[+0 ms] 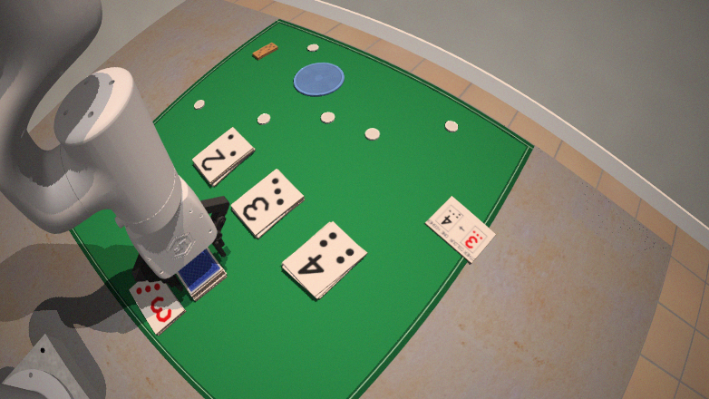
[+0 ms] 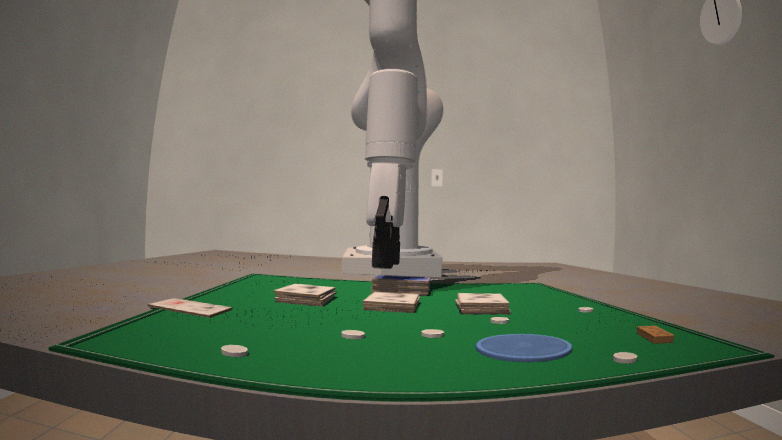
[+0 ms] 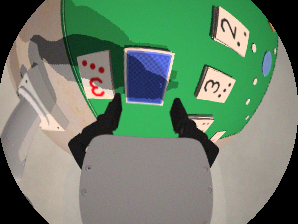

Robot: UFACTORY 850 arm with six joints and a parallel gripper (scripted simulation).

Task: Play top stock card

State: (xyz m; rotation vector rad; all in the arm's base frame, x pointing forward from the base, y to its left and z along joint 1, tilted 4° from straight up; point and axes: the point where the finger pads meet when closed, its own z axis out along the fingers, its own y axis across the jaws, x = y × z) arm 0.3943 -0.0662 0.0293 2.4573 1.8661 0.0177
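Observation:
The face-down stock (image 1: 202, 271) (image 2: 400, 286) (image 3: 147, 75) shows a blue back. My gripper (image 2: 386, 266) (image 3: 147, 103) is open and empty above the stock, fingertips set apart wider than the stock. The face-up waste, a red 3 (image 1: 157, 308) (image 3: 94, 75), lies beside the stock; the exterior view does not show it. Three face-up piles stand in a row: black 2 (image 1: 223, 156) (image 2: 482, 303) (image 3: 230, 30), black 3 (image 1: 267, 203) (image 2: 392, 302) (image 3: 217, 85) and black 4 (image 1: 325, 260) (image 2: 304, 294) (image 3: 202, 122). All lie on the green card cloth (image 1: 396, 198) (image 2: 328, 366).
A rule card (image 1: 460, 228) (image 2: 191, 307) showing black 4 and red 3 lies over the cloth's edge. Beyond the piles are several white discs, one being a disc (image 1: 372, 133) (image 2: 352, 334), a blue round coaster (image 1: 318, 79) (image 2: 523, 347) and an orange-brown block (image 1: 265, 51) (image 2: 655, 334).

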